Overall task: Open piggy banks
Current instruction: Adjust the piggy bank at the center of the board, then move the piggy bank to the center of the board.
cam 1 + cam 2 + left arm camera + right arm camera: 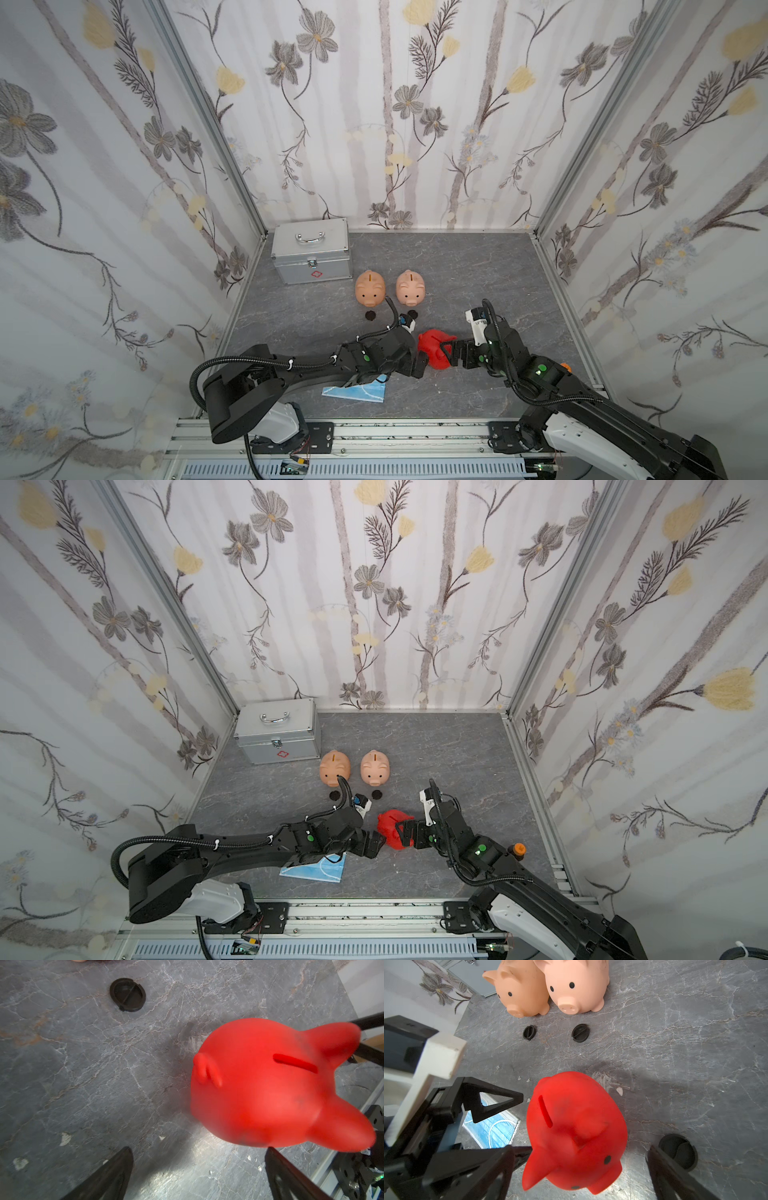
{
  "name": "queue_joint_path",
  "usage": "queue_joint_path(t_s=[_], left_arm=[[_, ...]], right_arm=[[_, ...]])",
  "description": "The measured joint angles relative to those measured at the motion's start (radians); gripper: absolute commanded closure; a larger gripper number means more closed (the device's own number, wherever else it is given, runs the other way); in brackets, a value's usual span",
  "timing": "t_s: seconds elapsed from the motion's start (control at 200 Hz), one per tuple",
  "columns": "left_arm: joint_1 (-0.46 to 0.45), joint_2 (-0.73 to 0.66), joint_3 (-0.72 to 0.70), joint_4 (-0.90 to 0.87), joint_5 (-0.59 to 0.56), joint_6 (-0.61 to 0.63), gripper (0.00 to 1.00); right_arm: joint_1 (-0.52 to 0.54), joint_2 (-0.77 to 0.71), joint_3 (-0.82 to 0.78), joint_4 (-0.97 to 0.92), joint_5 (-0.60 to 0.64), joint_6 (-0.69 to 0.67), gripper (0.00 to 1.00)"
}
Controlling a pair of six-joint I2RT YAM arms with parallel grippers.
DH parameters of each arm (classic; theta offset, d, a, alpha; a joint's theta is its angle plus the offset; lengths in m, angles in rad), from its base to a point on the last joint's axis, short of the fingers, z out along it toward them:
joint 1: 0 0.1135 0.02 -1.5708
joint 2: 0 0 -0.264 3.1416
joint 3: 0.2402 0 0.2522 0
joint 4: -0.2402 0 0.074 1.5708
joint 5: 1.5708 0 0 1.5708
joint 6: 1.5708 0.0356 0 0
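Piggy banks update: the two peach pigs point(370, 288) point(410, 286) stand side by side just to the right of the silver case point(311, 249), which sits in the tabletop's back-left corner. Each has a black plug point(529, 1032) point(580, 1032) lying loose on the tabletop just in front of its snout.

The red pig point(575, 1126) sits slot-up around the middle of the tabletop, closer to the front edge. A third plug point(678, 1152) lies right beside it, so I'd say that one's open too, though I can't see its belly to confirm. That makes this the tail end of the job, as far as I can judge.

My right gripper point(580, 1148) is spread wide with the pig's head sitting between the fingers, not pinched. I can't tell if one finger brushes an ear. My left gripper point(197, 1148) is wide open as well and holds nothing. It points at the pig's tail end from just short of it.

For the next move I'd back both arms straight off without clipping the ears or knocking the pig over. The left arm also needs to stay clear of the blue face mask point(355, 392) lying under it near the front edge.
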Motion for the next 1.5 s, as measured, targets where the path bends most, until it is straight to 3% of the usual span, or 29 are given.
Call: queue_joint_path(t_s=[0.275,0.545,0.924,1.504], left_arm=[[0.018,0.095,0.09,0.001,-0.074,-0.04,0.0],[0.037,0.152,0.164,0.0,-0.128,-0.089,0.0],[0.064,-0.01,0.038,0.003,-0.161,-0.106,0.0],[0.124,-0.145,-0.073,0.097,-0.039,-0.047,0.0]], right_arm=[[0.002,-0.068,-0.06,0.013,0.005,0.016,0.01],[0.002,-0.034,-0.061,0.024,0.064,0.039,0.03],[-0.043,0.139,0.013,0.103,0.124,-0.042,0.0],[-0.044,0.305,0.126,0.198,0.08,-0.268,0.0]])
